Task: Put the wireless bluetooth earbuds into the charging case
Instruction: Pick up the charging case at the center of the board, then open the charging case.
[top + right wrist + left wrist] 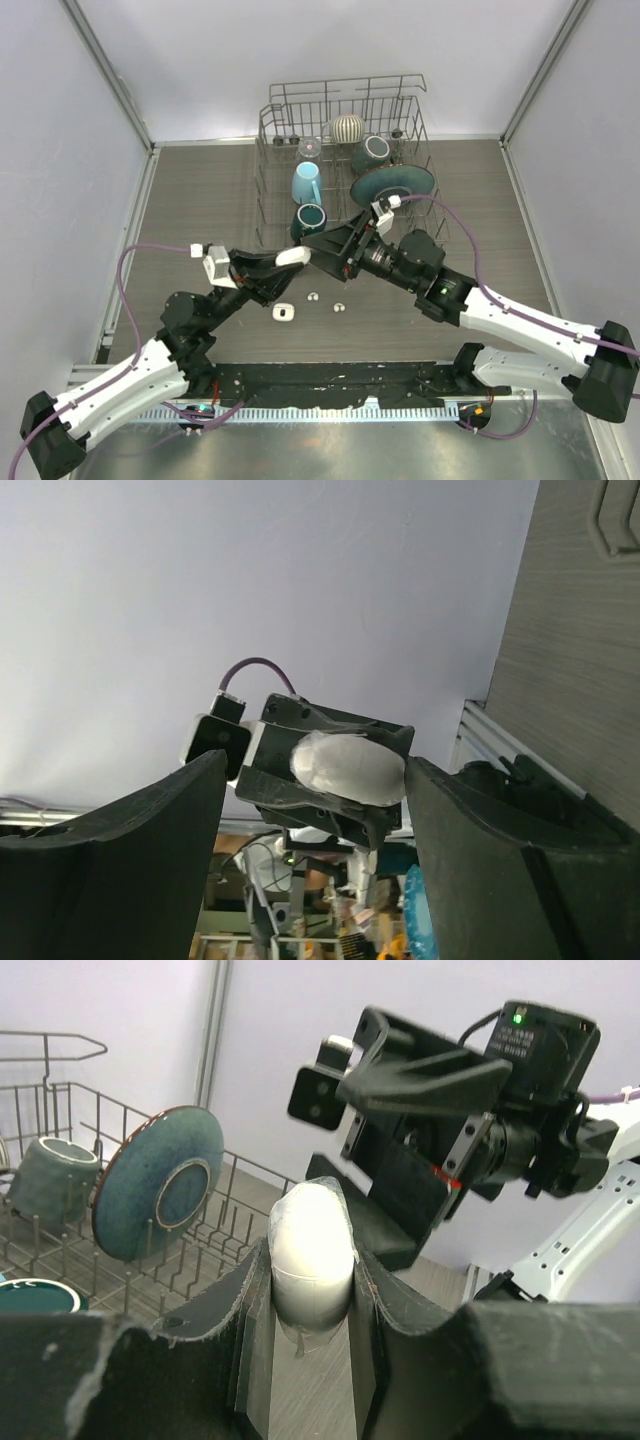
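Note:
The white oval charging case point(310, 1245) is held in the air, and my left gripper point(310, 1290) is shut on it, a finger pressed to each side. From above, the charging case point(292, 257) hangs over the table in front of the rack. My right gripper point(320, 246) faces it head-on, open. In the right wrist view the charging case point(348, 768) sits between my right gripper's point(315, 810) spread fingers, close to the right one, with a wide gap on the left. Two tiny white earbuds point(313, 296) point(338, 307) lie on the table below.
A small white squarish piece point(285, 313) lies left of the earbuds. Behind the grippers stands a wire dish rack point(268, 128) holding a light blue mug point(307, 183), a dark teal plate point(392, 185) and dark mugs point(310, 218). Grey walls enclose the table.

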Robot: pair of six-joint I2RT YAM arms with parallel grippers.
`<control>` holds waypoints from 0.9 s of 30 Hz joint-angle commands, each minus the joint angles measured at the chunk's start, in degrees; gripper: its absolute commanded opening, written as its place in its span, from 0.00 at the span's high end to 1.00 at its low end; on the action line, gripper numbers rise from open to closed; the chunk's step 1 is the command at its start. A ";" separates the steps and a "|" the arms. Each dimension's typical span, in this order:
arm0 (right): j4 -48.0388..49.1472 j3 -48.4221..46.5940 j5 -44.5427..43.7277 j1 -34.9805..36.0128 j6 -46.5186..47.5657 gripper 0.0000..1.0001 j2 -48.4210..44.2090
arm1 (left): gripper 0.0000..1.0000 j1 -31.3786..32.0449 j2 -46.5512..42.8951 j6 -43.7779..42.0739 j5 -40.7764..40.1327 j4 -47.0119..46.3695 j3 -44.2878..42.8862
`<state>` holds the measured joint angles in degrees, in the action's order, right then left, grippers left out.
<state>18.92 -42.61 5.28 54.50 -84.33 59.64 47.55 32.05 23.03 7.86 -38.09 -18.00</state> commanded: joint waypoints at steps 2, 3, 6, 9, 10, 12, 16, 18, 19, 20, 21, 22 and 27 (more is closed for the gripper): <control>-6.68 -7.56 -1.59 -0.45 16.02 0.22 -4.35 | 1.00 0.09 -4.19 -4.38 1.89 -12.71 4.55; -10.09 -8.62 -0.98 -0.45 18.48 0.22 -4.35 | 1.00 0.09 -4.63 -4.92 2.33 -12.02 4.81; -16.07 -12.66 2.27 -0.45 28.94 0.22 -4.18 | 1.00 0.09 -6.04 -5.36 4.09 -11.39 4.99; -25.11 -16.88 3.42 -0.36 37.91 0.22 -3.04 | 1.00 0.09 -6.39 -5.27 4.89 -14.29 6.22; -26.81 -17.67 3.86 -0.19 39.41 0.22 -2.77 | 1.00 0.09 -6.39 -5.27 5.23 -14.38 6.31; -29.89 -19.61 5.17 -0.18 42.92 0.22 -1.81 | 1.00 0.09 -6.13 -5.36 6.55 -14.38 6.22; -30.43 -21.72 11.23 0.87 45.83 0.22 0.04 | 1.00 0.09 -4.99 -6.15 9.36 -15.70 6.31; -31.91 -22.51 11.16 2.01 46.80 0.23 1.35 | 1.00 0.09 -4.20 -6.41 9.72 -16.40 6.40; -32.45 -23.21 10.98 2.45 47.76 0.23 1.71 | 1.00 0.09 -4.19 -6.50 9.72 -16.93 6.48; -32.89 -23.57 10.81 3.06 48.12 0.23 2.15 | 1.00 0.09 -4.10 -6.59 9.72 -16.93 6.40; -33.59 -23.75 10.46 3.42 48.39 0.23 2.41 | 1.00 0.09 -4.19 -6.68 9.55 -16.93 6.40; -33.68 -23.92 9.93 3.68 48.65 0.23 2.76 | 1.00 0.09 -4.10 -6.94 9.54 -16.93 6.40; -33.68 -23.66 7.74 4.47 48.56 0.23 3.21 | 1.00 0.00 -4.46 -7.47 10.42 -16.06 5.96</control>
<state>-14.79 -63.46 14.26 58.43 -38.15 63.07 47.55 27.86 17.28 17.02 -50.59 -11.73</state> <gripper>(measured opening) 0.770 0.330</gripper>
